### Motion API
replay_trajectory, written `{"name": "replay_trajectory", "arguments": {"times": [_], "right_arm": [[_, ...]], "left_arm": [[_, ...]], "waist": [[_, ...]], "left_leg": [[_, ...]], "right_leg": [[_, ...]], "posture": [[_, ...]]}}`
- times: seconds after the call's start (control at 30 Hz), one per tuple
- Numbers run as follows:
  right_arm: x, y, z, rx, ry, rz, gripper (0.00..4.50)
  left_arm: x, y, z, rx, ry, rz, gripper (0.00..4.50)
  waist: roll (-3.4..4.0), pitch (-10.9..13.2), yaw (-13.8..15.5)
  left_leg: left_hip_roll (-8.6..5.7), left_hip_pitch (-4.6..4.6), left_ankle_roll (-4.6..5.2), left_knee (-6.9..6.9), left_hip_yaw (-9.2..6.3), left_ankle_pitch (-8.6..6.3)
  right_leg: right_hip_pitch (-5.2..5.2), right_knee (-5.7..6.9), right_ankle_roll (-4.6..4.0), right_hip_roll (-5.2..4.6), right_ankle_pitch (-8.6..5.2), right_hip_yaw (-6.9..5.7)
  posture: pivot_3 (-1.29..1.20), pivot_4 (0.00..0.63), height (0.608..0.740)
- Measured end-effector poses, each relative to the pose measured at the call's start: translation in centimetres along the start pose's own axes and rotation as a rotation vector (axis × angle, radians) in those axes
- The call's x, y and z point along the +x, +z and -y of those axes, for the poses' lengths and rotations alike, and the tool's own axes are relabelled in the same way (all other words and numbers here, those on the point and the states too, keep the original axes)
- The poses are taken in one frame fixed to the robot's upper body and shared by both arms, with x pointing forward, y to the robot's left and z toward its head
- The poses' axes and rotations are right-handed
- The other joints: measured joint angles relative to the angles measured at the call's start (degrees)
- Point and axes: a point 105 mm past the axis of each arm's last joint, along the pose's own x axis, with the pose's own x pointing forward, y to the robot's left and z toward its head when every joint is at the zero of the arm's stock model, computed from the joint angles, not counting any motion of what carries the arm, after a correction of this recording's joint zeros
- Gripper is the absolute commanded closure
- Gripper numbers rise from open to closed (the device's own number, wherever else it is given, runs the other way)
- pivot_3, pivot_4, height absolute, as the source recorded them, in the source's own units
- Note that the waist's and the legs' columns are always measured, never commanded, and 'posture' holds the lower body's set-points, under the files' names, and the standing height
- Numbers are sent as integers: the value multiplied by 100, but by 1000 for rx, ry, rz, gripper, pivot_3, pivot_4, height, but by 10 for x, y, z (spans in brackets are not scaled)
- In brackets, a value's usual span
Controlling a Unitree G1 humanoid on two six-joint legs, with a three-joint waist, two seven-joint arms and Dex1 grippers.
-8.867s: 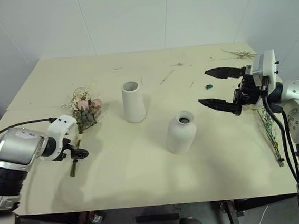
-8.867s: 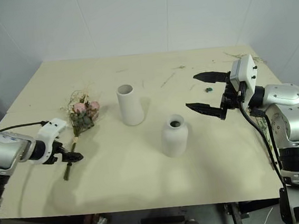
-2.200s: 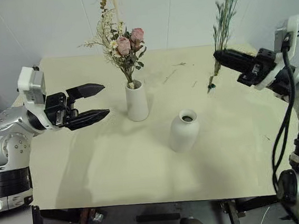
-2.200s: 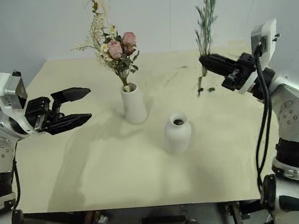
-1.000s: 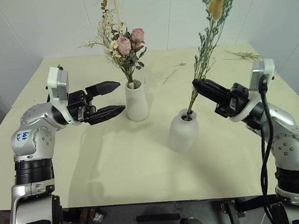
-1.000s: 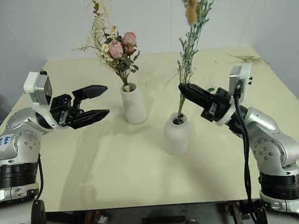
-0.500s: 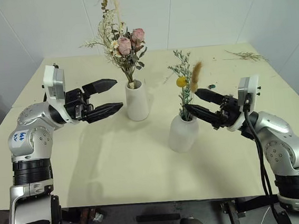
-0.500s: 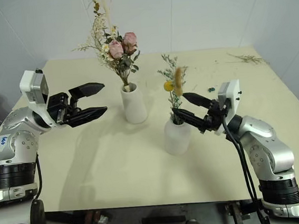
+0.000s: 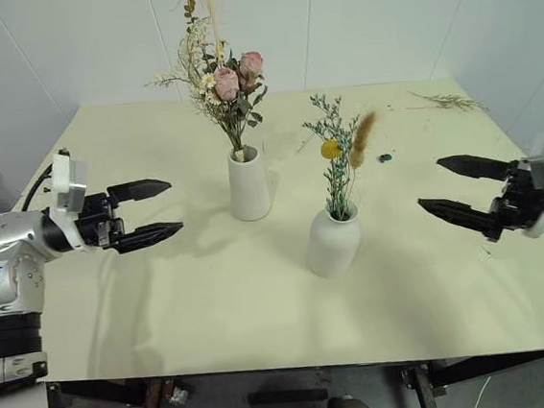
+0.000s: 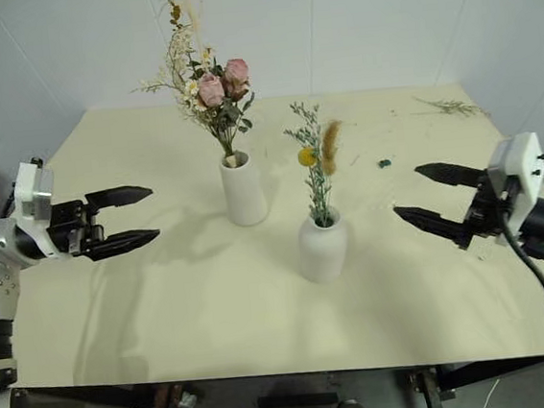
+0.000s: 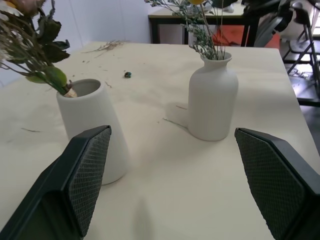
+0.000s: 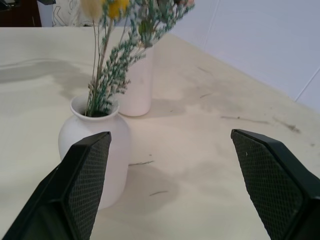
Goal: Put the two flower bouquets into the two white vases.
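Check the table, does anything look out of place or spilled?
Mostly tidy: both vases stand upright with their bouquets in. The oddities are loose dried twigs near the table's far right corner and a small dark green scrap lying beyond the round vase.

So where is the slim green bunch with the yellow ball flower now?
In the head views the slim green bunch stands upright in the round narrow-necked vase, near the table's middle, to the right of and nearer than the tall vase with the roses.
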Motion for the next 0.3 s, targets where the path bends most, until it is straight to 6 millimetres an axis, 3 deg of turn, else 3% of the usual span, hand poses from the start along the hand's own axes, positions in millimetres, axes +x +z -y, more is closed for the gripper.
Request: {"name": "replay_trajectory", "arguments": {"times": [0.17,0.3], "right_arm": [[-14,6,2,-56,20,-59,449],[-20,-8,-4,-50,49,-107,449]], "left_arm": [[-11,2,-7,8,48,13,260],[-10,2,-8,12,51,16,260]], "waist": [[-1,-1,8],[-2,-1,9]], "left_leg": [[0,-1,0,0,0,0],[0,-2,0,1,0,0]], "right_leg": [[1,-2,0,0,0,0],[1,-1,1,0,0,0]], "posture": [[0,150,740],[0,150,740]]}}
